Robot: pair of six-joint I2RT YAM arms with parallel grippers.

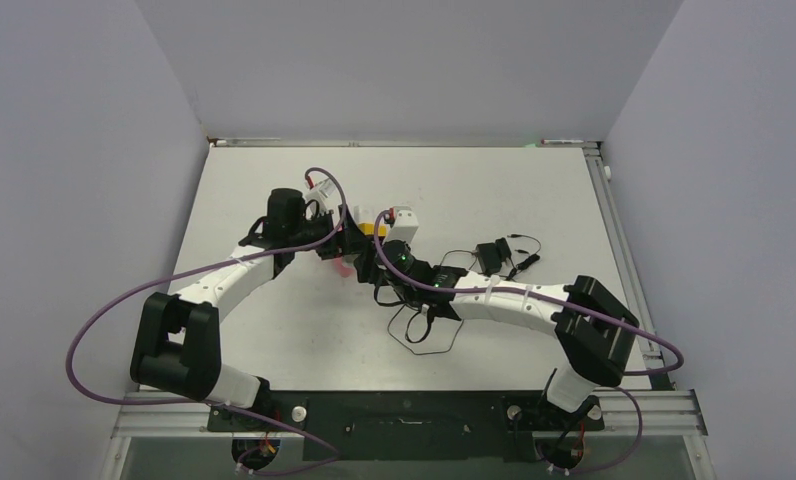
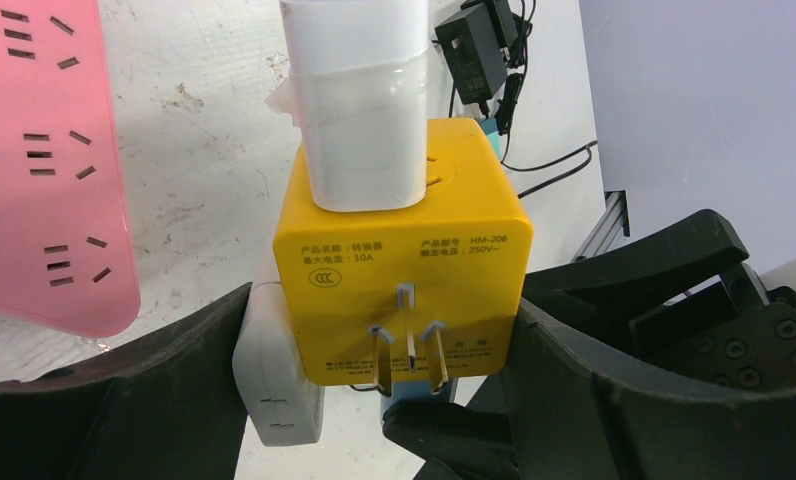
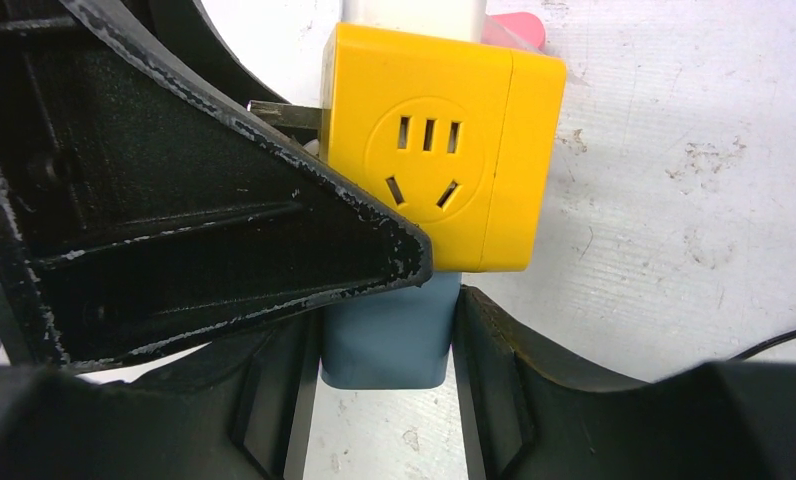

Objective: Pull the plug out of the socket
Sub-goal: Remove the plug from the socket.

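Observation:
A yellow socket cube sits between my left gripper's fingers, its metal prongs facing the camera. One left finger presses a white plug on the cube's side; the other presses the cube's opposite face. Another white plug sticks out of the far face. A blue-grey plug is seated in the cube, and my right gripper is shut on it. In the top view the two grippers meet at the cube at mid-table.
A pink power strip lies flat on the table just left of the cube. A black adapter with thin black cables lies to the right, beyond the right arm. White walls surround the table.

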